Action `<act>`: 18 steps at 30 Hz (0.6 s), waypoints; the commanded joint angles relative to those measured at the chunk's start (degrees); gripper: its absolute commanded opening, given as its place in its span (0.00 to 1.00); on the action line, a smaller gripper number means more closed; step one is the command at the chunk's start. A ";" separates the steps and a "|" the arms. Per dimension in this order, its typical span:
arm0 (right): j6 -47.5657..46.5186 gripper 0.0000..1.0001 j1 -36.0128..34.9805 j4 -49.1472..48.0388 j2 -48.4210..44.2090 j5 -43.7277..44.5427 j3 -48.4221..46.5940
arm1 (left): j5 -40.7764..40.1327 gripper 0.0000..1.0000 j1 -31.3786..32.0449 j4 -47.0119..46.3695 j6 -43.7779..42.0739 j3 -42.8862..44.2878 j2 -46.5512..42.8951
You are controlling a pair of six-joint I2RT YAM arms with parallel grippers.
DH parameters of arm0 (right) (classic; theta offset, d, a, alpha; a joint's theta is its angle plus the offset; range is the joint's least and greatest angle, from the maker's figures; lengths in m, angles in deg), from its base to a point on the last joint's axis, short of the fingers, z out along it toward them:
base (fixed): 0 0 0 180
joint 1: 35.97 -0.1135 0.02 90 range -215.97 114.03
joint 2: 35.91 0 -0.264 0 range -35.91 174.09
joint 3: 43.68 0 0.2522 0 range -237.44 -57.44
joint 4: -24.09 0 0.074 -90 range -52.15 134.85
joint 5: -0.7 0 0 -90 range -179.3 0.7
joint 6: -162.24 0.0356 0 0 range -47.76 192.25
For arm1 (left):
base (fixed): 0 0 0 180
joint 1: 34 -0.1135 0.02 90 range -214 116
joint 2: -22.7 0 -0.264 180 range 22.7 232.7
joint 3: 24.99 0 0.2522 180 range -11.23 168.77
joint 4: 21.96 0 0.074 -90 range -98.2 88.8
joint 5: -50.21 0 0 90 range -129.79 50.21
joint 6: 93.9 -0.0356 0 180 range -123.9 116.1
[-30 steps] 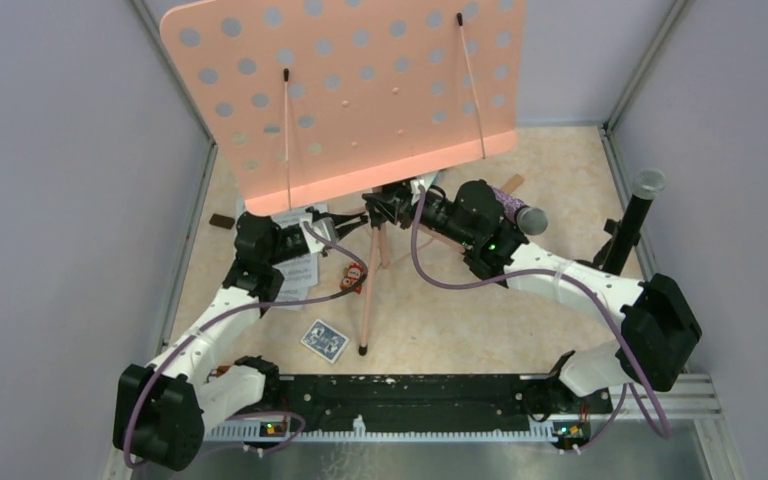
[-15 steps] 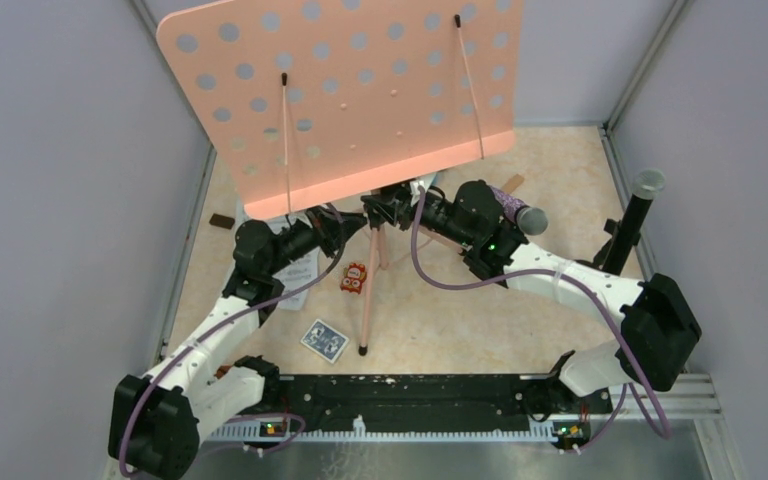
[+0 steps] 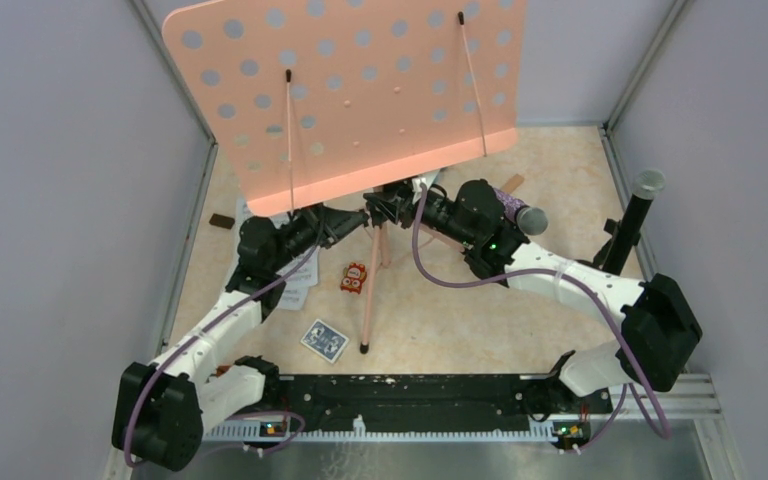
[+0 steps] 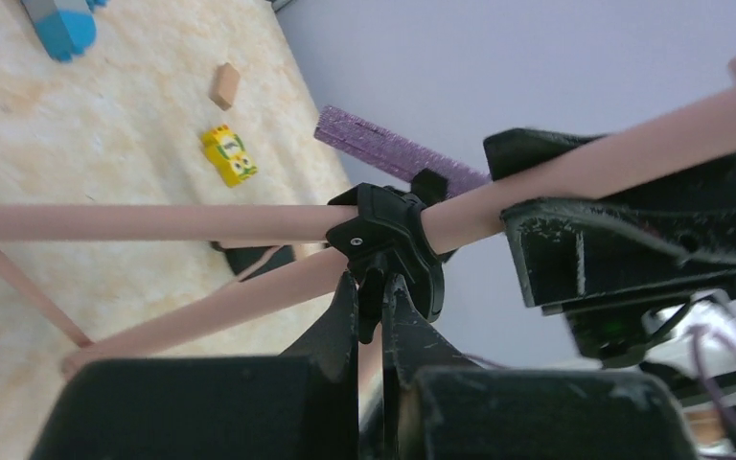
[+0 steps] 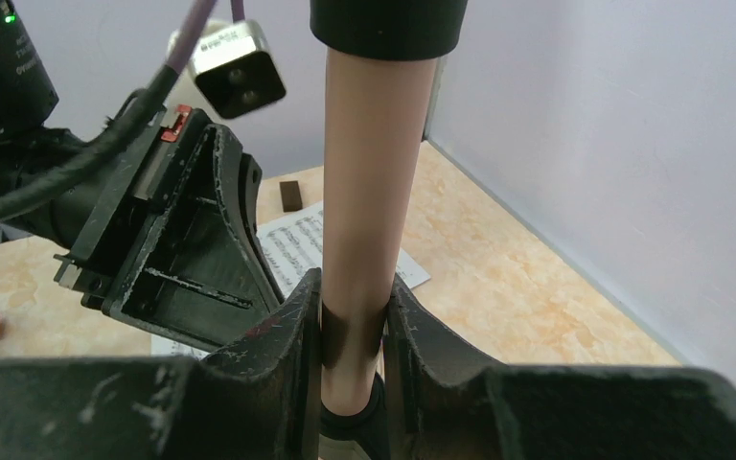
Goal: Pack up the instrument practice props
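The salmon-pink perforated music rack stands upright on its tripod legs. My right gripper is shut on its pink pole, the fingers pressing both sides. My left gripper is shut on the small black lever of the pole's black clamp collar. White sheet-music pages lie under the left arm. A purple-glitter microphone lies behind the right wrist. A black grey-headed microphone stands in its holder at the right wall.
A blue card pack and a small red toy lie near the tripod's front leg. A brown block sits by the left wall. A yellow toy and a wooden block lie farther back. Walls close in on both sides.
My left gripper has turned about a quarter turn at the clamp collar on the pole. The rack's plate shifted slightly. The right arm has held still.
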 commanded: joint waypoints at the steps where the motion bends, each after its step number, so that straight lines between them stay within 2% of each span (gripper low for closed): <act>1: -4.15 0.00 0.84 11.89 1.22 0.18 2.57 | -5.83 0.00 0.06 -1.02 20.05 -5.90 0.66; 10: -4.32 0.00 0.84 12.68 1.43 0.26 2.12 | -4.71 0.00 0.03 -8.87 38.70 -9.10 5.27; 14: -4.94 0.00 0.85 14.26 1.47 0.68 1.55 | -3.78 0.04 -0.03 -11.20 41.02 -8.89 6.91; 16: -5.25 0.00 0.85 14.69 1.35 0.79 1.43 | -3.47 0.13 -0.18 -10.74 39.39 -8.19 6.98; 18: -5.66 0.00 0.89 15.02 1.14 0.88 1.38 | -3.30 0.33 -0.85 -8.82 36.64 -7.41 6.16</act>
